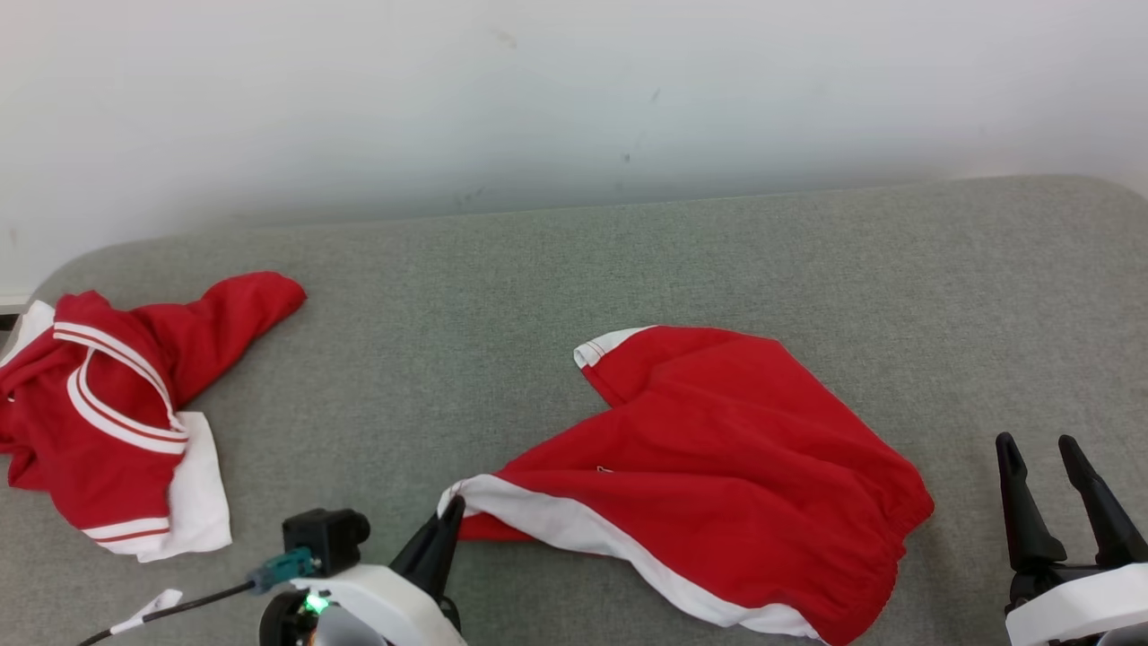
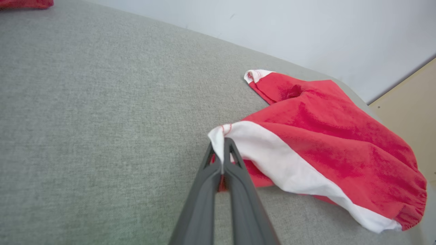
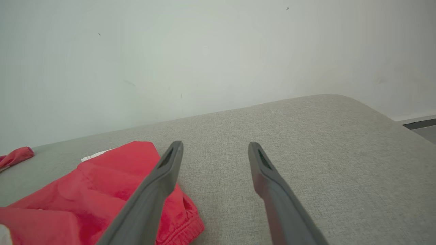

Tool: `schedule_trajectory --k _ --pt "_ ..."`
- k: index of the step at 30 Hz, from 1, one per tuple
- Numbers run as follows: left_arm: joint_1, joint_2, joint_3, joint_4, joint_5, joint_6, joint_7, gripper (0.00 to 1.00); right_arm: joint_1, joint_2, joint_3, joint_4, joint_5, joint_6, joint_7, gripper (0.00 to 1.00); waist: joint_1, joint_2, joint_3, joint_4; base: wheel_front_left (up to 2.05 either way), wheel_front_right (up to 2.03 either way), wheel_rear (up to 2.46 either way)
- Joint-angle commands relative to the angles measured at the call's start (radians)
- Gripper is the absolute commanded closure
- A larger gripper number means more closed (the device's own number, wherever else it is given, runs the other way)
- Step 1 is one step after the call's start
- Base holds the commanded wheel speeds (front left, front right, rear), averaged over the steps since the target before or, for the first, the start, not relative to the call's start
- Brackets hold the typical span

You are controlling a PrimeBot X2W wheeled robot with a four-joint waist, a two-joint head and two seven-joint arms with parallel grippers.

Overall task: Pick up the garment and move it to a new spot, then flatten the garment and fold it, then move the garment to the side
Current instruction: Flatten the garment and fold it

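**A:** How would the shorts point(image 1: 717, 449) handle?

**B:** Light and limp, I'd judge. They were thin red cloth with a white side band and no stiffness. They would hang and trail from whatever point was lifted. Not fragile, perhaps a little slick.

**A:** Where was the hold?

**B:** At the left end. The left hand point(image 2: 223, 144) was pinched tight on the white hem corner, low over the surface point(image 1: 448, 296). One corner alone would let the rest bunch. I'd want a second hold on the gathered waistband at the right end. The right hand point(image 1: 1038, 444) stood near there, fingers wide and empty, apart from the cloth.

**A:** And where did the shorts lie?

**B:** At the front middle of the surface, rumpled. The other leg's cuff pointed off toward the wall point(image 1: 574, 90).

**A:** What couldn't you make out?

**B:** How much cloth sat between the fingers, because the band lapped over the tips. The layers underneath were hidden. The head view's bottom edge cut off the lowest bit of hem. Farther left lay another garment point(image 1: 108, 404), red and white and heaped, clipped by the frame. I couldn't tell what kind it was.
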Motion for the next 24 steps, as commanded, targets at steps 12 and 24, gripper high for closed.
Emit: schedule_trajectory --k 12,24 --pt "0.023 0.026 0.045 0.027 0.037 0.007 -0.109 0.00 0.003 -0.008 0.017 0.012 0.006 -0.002 -0.018 0.00 -0.0001 -0.0001 -0.030 0.001 0.00 0.00 0.00" --pt "0.162 -0.008 0.291 -0.289 0.230 0.051 -0.122 0.00 0.047 0.007 0.012 0.032 0.024 -0.002 0.075 0.00 -0.0001 -0.0001 -0.057 -0.004 0.00 0.00 0.00"
